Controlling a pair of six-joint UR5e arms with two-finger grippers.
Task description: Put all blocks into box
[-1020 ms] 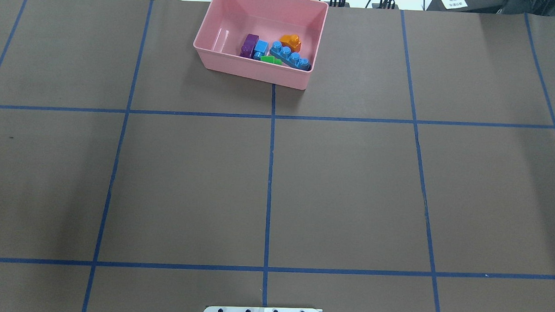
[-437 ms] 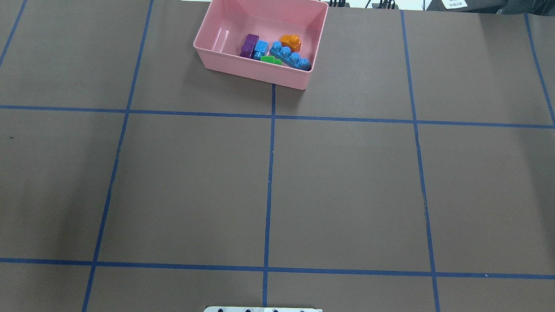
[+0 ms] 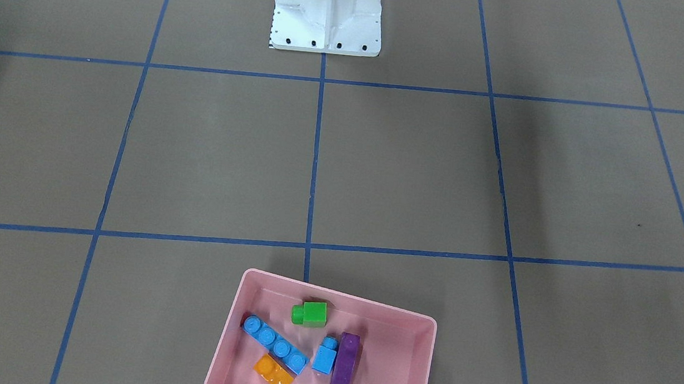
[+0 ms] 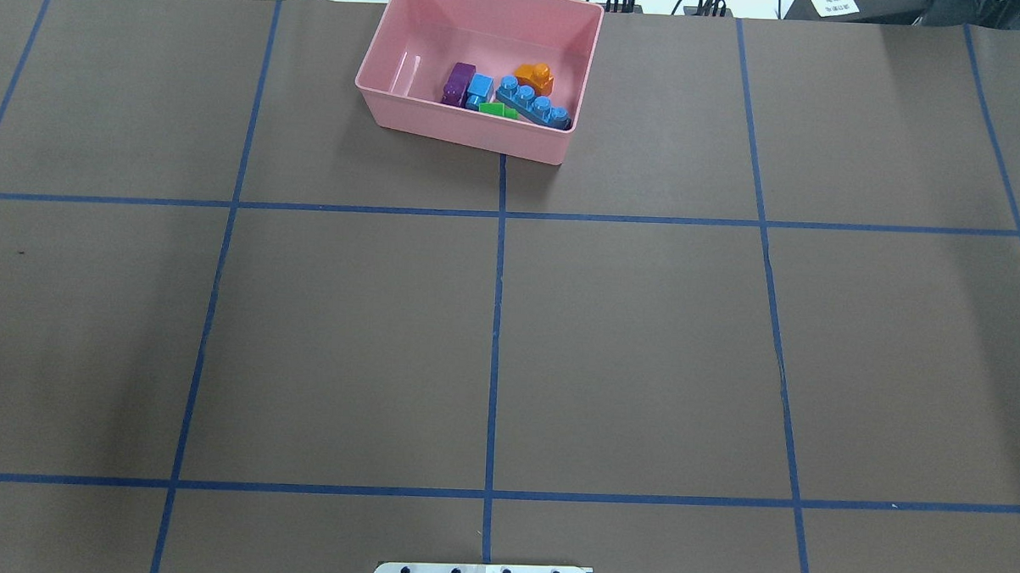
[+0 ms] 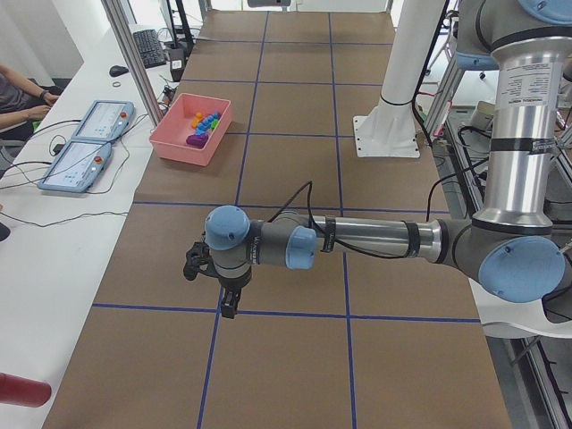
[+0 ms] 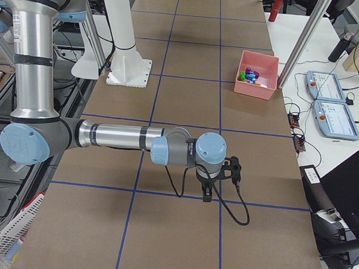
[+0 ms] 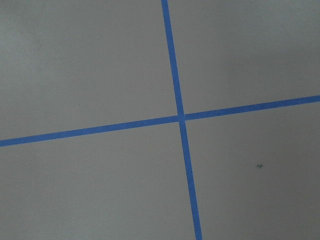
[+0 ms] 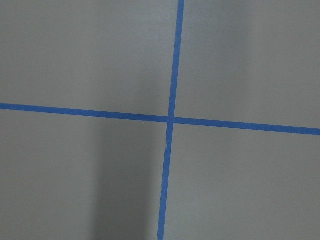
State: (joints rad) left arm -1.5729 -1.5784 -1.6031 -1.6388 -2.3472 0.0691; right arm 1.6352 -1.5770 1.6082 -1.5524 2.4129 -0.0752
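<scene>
The pink box (image 4: 464, 134) stands at the table's far edge, and also shows in the front view (image 3: 391, 363). All blocks lie inside it: orange (image 4: 534, 75), purple (image 4: 458, 84), small blue cube (image 4: 479, 89), long blue bar (image 4: 533, 103) and green cube (image 4: 497, 110). My left gripper (image 5: 228, 304) shows only in the left side view and hangs well above the bare mat. My right gripper (image 6: 207, 194) shows only in the right side view, also well above the mat. I cannot tell whether either is open or shut. Both are far from the box.
The white base plate (image 3: 327, 21) stands at the robot's side of the table. Blue tape lines grid the brown mat (image 4: 644, 342). Two tablets (image 5: 85, 152) lie on the white bench beyond the box. A person's arm (image 5: 18, 98) shows at that bench.
</scene>
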